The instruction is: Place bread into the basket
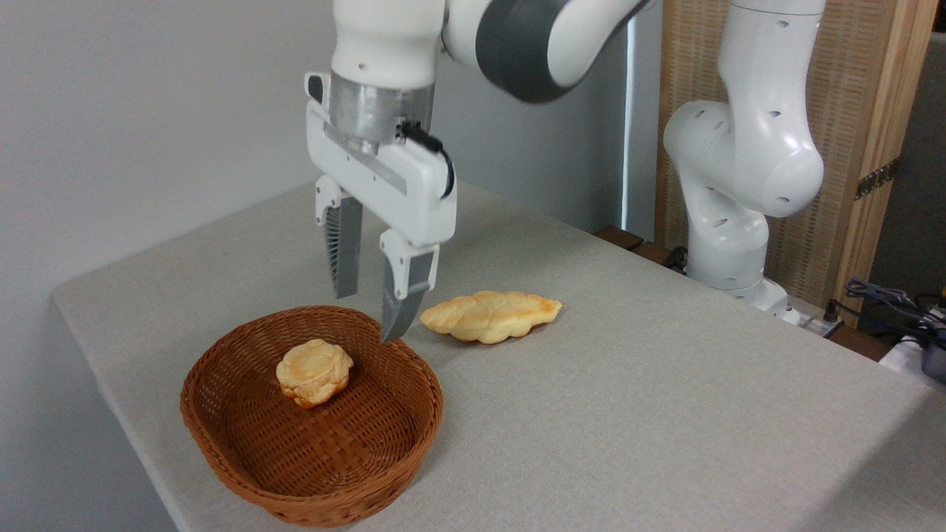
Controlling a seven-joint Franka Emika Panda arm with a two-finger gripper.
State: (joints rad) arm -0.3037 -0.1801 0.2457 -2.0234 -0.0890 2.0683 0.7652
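Already inside: the bread (315, 372) lies on the woven floor of the basket (244, 436), toward the back half, touching nothing else. Round and lumpy, it has no clear long axis; browned top faces up, tipped slightly toward the camera. Basket's long axis runs from back-left to front-right on the bench (628, 399). Hand (367, 316) hangs above the basket's far rim, fingers spread, holding nothing, tips pointing down. Braided loaf (491, 315) lies on the bench just right of the basket, long axis left-right.
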